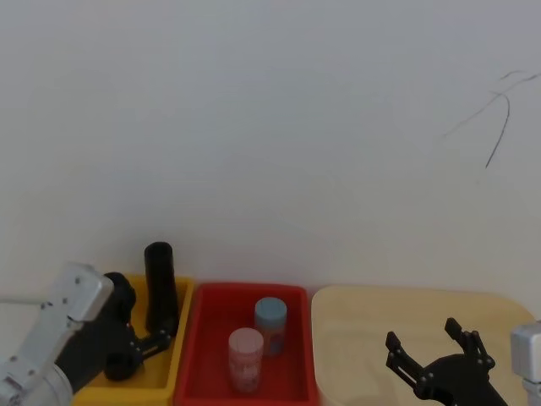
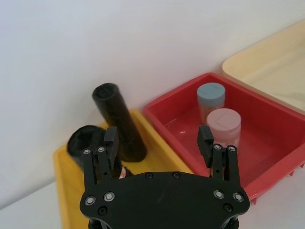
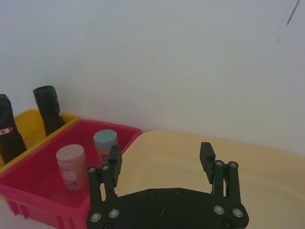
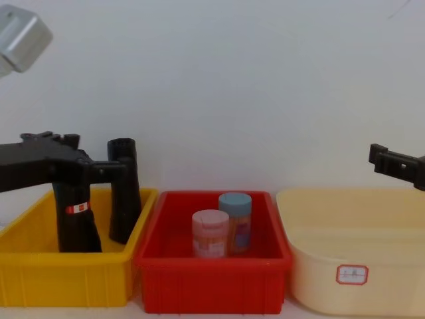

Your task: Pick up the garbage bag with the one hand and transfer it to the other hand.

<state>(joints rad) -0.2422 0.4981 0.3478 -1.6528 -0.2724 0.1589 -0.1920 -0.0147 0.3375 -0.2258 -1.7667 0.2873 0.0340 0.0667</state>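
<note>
The garbage bag (image 4: 78, 229) stands in the yellow bin (image 4: 40, 272), just beside the plain roll (image 4: 124, 193). Left gripper (image 2: 158, 136) hovers at its top, fingers spread and empty; right gripper (image 3: 160, 155) hangs spread above the cream tub (image 3: 267, 191). Risk I note: the bag sits off-centre (near one finger), so closing may catch the plain roll or topple both. Pale table (image 2: 24, 210), white wall (image 1: 254, 127).

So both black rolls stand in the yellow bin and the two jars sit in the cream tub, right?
No. The chest view shows the pink-lidded jar and blue-lidded jar in the red bin, not the cream tub. The labelled roll and plain roll do stand in the yellow bin.
</note>
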